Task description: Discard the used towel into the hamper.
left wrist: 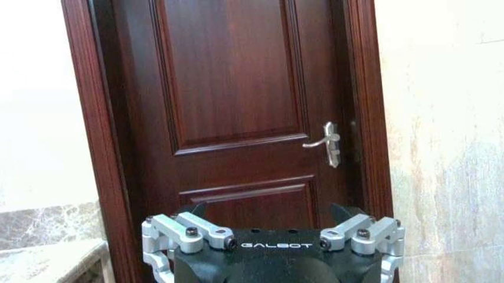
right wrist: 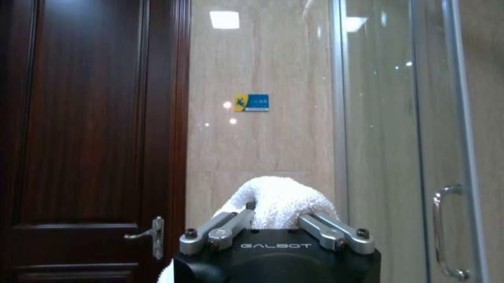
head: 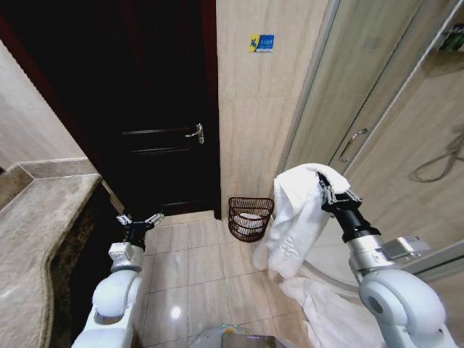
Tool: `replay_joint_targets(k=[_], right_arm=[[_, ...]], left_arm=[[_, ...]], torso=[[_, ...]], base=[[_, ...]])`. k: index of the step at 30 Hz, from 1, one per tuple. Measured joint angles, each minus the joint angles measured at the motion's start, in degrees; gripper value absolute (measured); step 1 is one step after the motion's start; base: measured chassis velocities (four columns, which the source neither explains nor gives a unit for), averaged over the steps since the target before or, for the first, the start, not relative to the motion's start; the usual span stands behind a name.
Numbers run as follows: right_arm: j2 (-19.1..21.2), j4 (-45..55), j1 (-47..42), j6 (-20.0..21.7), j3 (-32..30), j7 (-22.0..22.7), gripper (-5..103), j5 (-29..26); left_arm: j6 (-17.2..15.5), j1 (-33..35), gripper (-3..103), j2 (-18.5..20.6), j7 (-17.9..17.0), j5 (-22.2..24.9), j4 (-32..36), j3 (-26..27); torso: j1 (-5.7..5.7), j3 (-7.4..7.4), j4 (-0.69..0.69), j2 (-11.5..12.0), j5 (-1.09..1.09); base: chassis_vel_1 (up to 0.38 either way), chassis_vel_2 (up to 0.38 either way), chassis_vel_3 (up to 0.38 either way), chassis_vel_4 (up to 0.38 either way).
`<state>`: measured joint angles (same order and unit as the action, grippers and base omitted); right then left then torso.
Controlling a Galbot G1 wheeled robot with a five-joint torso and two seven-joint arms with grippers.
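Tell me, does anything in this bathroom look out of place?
Yes: a white towel lies crumpled on the floor beside the shower, below the right pincer, which grips another white towel. The hamper stands upright by the wall.

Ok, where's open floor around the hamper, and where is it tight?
Bare tile floor lies between the open left gripper and the hamper, running up to the dark door. The marble counter is also bare. It is tight on the right: the towel held by the right gripper hangs beside the hamper, with more white cloth below.
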<state>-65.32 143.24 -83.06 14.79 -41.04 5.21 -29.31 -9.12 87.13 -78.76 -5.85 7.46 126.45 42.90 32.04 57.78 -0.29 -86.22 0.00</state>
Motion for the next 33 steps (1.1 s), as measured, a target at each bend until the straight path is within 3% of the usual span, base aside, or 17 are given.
replay_joint_targets(k=[25, 33], right_arm=[[-0.14, -0.01, -0.58, 0.32, 1.16, 0.57, 5, -0.36], [-0.56, 0.00, -0.64, 0.37, 1.53, 0.69, 5, -0.17]], left_arm=[[0.00, -0.01, 100, 0.00, 0.00, 0.00, 0.00, 0.00], [0.00, 0.00, 100, 0.00, 0.00, 0.00, 0.00, 0.00]], torso=[[0.05, 0.02, 0.01, 0.01, 0.01], [1.04, 1.13, 0.02, -2.14, 0.00]], base=[[-0.093, 0.099, 0.098, -0.097], [0.000, 0.000, 0.000, 0.000]])
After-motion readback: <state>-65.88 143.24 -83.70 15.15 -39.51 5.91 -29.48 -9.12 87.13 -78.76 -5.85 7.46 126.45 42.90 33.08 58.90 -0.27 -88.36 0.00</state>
